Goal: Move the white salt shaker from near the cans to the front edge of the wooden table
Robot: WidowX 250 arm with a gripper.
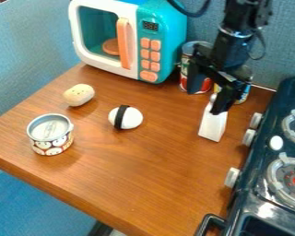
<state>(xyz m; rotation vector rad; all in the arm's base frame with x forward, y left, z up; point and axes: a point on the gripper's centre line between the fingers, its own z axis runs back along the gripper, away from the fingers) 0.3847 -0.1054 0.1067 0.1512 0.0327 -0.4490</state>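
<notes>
One claw [205, 100], fingers spread apart, near top of white block [212, 126] on wooden table [138, 170], beside stove [285, 94]. For sound grip, best centre block's narrow upper part between fingers, clear of cans [188, 50] behind.

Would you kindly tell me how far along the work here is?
No finished step is evident: the banded rice ball, tan piece and closed can sit apart. The open pincer hangs by the upright white block, not closed on it; contact is unclear. Gripping it, if intended, seems left to do.
</notes>
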